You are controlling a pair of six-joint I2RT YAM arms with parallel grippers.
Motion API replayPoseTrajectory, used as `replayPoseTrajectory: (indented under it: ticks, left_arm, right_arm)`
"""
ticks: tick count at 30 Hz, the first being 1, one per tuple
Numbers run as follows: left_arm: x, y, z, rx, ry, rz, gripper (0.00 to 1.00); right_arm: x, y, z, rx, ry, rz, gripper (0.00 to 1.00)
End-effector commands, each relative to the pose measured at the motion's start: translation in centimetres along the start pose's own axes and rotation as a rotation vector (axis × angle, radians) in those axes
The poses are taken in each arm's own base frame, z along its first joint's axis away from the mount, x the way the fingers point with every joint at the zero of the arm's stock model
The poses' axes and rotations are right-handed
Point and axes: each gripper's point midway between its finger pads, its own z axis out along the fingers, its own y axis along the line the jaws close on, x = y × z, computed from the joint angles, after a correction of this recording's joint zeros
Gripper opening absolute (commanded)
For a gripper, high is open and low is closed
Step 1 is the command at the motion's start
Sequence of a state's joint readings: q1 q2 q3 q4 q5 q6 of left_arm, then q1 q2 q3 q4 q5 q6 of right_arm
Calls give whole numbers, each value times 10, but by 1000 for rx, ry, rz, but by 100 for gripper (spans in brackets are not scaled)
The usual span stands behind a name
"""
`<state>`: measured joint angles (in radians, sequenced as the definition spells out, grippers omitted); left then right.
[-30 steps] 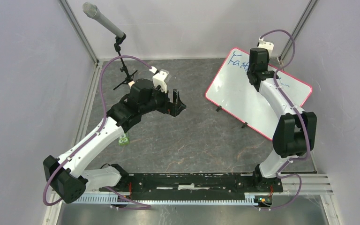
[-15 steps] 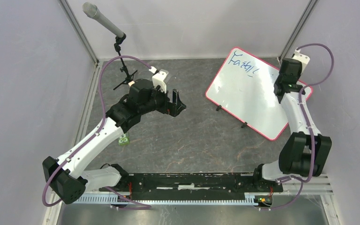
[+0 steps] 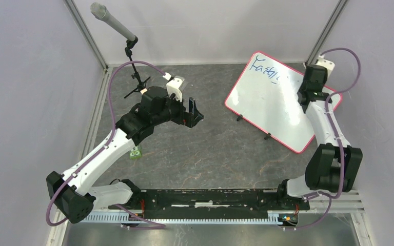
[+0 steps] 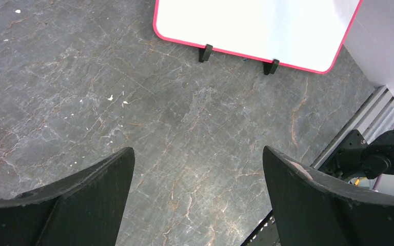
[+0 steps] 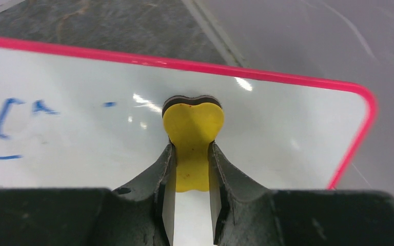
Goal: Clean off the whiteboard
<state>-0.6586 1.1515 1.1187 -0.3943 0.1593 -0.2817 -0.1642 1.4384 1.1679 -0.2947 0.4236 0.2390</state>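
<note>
2 robot arms reach over 1 dark grey table (image 3: pixel 210 148) with a veined, stone-like surface. 1 whiteboard (image 3: pixel 269 100) lies at the table's far right, turned at an angle, with 1 corner near the back right post. It is a flat, glossy white rectangle with rounded corners and a thin pink-red frame. 2 small black feet (image 4: pixel 205 52) show along its near edge. Blue handwriting (image 3: pixel 267 69) runs beside its far edge.

The right gripper (image 5: pixel 191 154) is above the board's right corner. Its 2 dark fingers are clenched on 1 eraser (image 5: pixel 192 123), a flat yellow pad with a lobed, heart-like tip and a thin black backing. Whether the pad touches the board cannot be told.

The left gripper (image 4: pixel 197 154) hangs over bare table near the middle, well apart from the board. Its 2 matte black fingers are spread wide and hold nothing.

1 microphone (image 3: pixel 113 23) with a grey mesh head stands at the far left. 1 small green block (image 3: pixel 135 152) sits beside the left arm.
</note>
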Motion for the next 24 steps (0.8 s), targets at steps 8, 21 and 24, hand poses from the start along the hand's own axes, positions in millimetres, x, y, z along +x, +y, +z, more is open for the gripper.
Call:
replayPoseTrajectory:
  ticks: [8,21,24]
  left_arm:
    - [-12,2,-4,-15,-49,42,100]
    - [-12,-2,-3,6,-49,33,100]
    - [-12,-3,-3,14,-48,30,100]
  right_arm:
    - [-31,136,6,-234,-19,-39,24]
    - [-34,61,7,-120,-23,7,24]
    - [-24,33,8,-98,-4,33,24]
